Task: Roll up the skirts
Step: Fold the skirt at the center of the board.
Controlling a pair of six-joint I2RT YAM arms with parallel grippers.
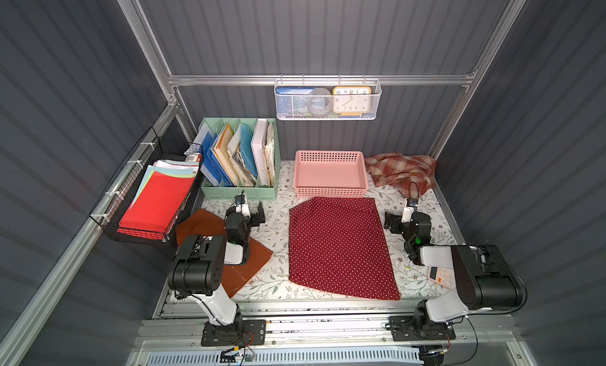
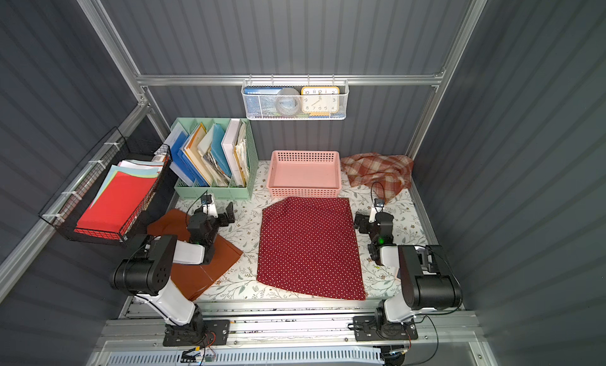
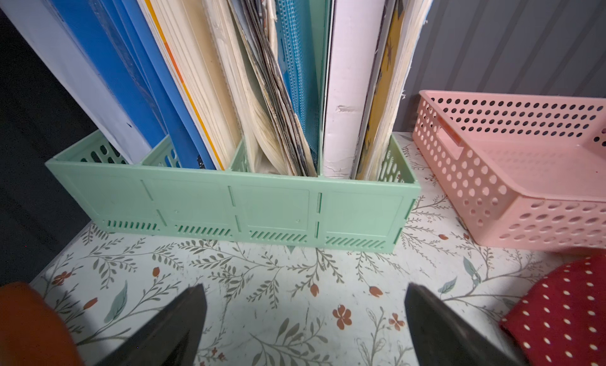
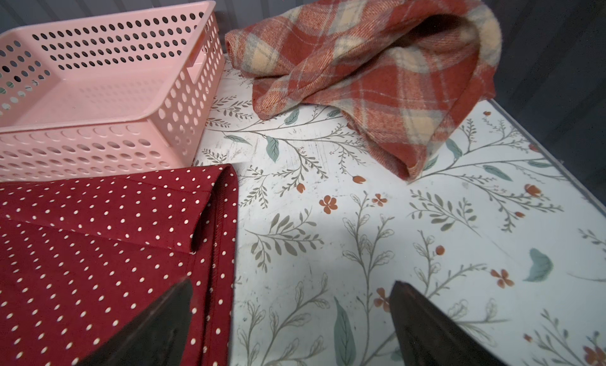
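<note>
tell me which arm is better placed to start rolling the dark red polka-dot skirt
Right, probably. The open right gripper hangs at the edge of the dark red polka-dot skirt; the open left gripper faces bare floral table.

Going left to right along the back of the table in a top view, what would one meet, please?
Mint-green plastic file organiser, pink perforated plastic basket, crumpled red-and-cream plaid woolly skirt.
</note>
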